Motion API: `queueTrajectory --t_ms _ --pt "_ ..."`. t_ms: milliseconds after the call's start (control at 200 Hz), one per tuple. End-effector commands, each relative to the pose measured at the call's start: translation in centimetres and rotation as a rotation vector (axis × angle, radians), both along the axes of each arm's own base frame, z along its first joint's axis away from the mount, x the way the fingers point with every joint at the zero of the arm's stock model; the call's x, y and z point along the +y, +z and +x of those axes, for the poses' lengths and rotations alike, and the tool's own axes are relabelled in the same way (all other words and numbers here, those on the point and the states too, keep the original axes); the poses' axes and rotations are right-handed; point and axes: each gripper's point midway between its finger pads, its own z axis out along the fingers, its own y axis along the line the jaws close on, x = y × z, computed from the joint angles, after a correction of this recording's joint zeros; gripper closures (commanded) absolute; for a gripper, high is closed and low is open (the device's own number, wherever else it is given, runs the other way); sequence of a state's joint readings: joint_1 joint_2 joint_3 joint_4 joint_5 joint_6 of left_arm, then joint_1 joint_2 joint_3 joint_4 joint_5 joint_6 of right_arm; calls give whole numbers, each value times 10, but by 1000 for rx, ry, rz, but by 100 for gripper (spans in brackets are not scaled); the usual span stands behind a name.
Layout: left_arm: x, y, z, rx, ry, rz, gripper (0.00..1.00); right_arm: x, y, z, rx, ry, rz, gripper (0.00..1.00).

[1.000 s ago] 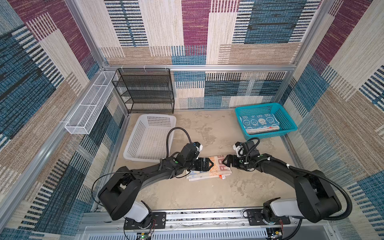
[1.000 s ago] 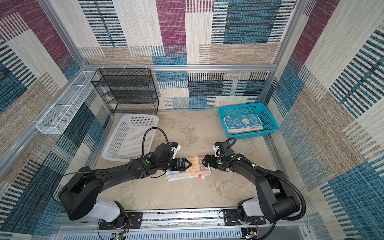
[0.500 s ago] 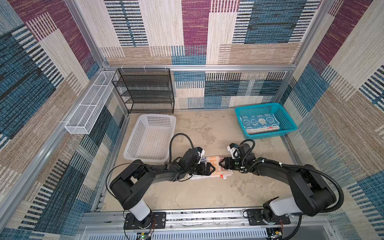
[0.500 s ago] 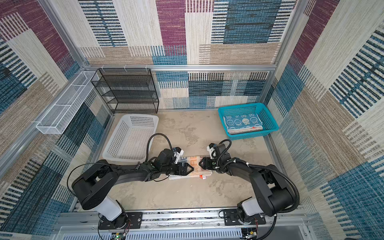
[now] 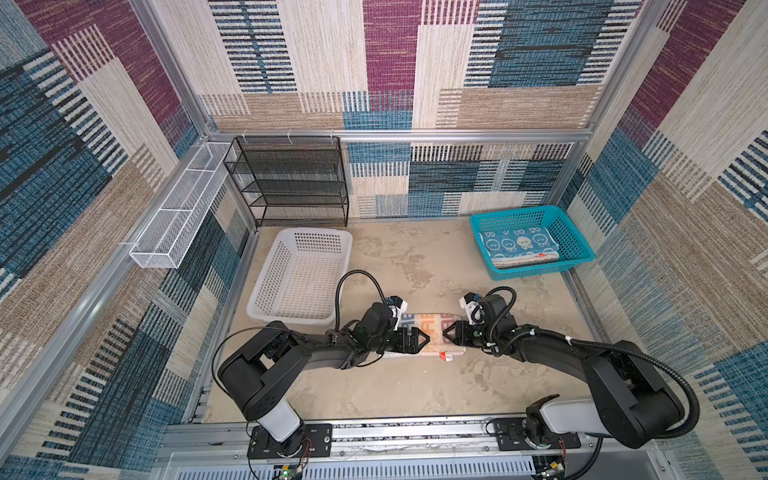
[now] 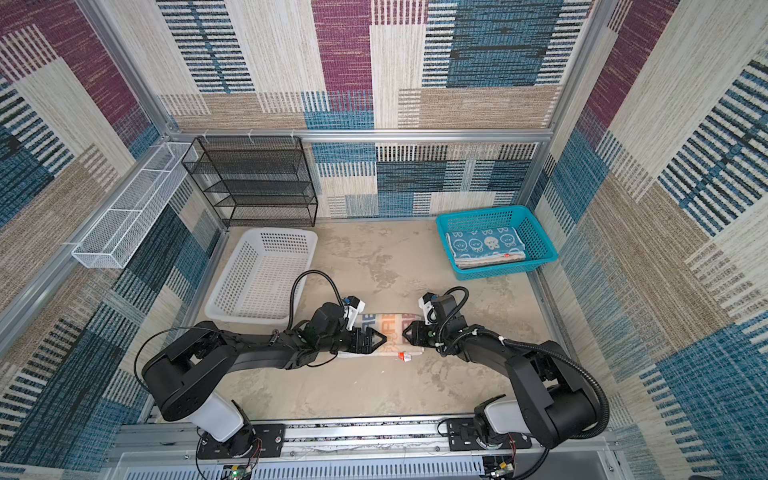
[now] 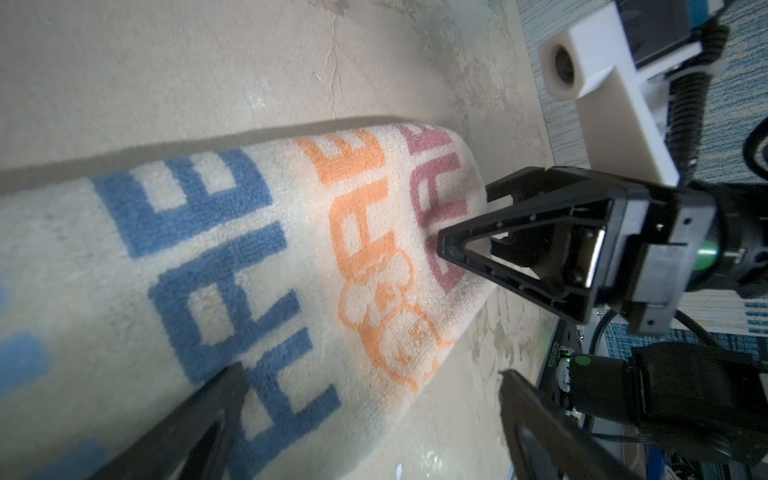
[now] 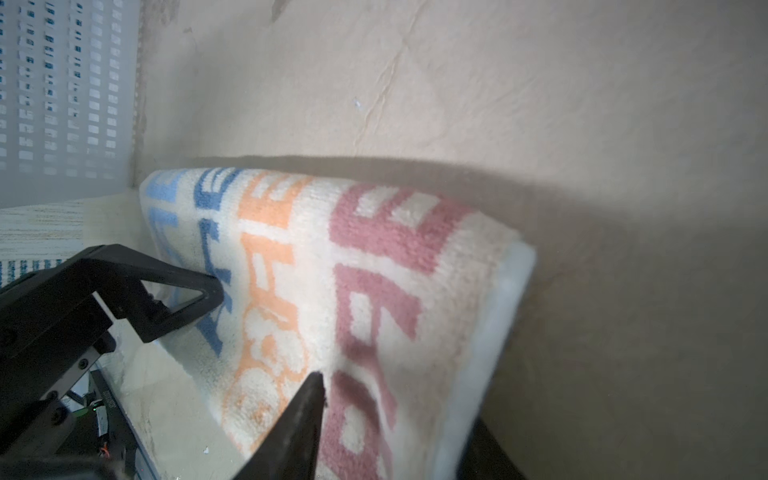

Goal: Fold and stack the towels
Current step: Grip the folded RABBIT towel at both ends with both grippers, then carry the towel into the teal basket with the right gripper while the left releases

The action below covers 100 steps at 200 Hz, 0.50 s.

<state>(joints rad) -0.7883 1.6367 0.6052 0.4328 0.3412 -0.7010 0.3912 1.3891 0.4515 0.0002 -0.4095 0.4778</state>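
Mottled beige table [image 5: 415, 257] inside patterned walls. Near the middle, folded towel [image 5: 434, 326] with blue, orange and pink letters, rounded along its far edge. Over its left end, left gripper [image 5: 424, 340], released, fingers spread wide. On its right end, right gripper [image 5: 445, 333], closing across the cloth. Far right, blue towel [image 5: 517, 247] folded in teal basket [image 5: 540, 271]. Left, white basket [image 5: 299, 286].
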Motion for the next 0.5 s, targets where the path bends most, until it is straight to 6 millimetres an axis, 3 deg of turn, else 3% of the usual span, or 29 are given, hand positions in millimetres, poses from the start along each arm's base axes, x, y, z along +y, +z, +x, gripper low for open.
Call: queueTrajectory --t_ms 0,105,200,371,496 --pt "30 -43 -22 179 61 163 1 -11 -25 -21 143 -33 -51 67" --pt "28 -37 -17 159 59 170 1 -6 -16 -8 120 -28 -52 86" --pt "21 -21 -7 121 45 177 1 -6 6 17 64 -24 -97 100" --pt "-4 32 30 1 8 179 1 -24 58 87 -35 -26 -240 100" --pt "-8 71 68 -74 58 139 1 -42 90 135 -82 -54 -369 100"
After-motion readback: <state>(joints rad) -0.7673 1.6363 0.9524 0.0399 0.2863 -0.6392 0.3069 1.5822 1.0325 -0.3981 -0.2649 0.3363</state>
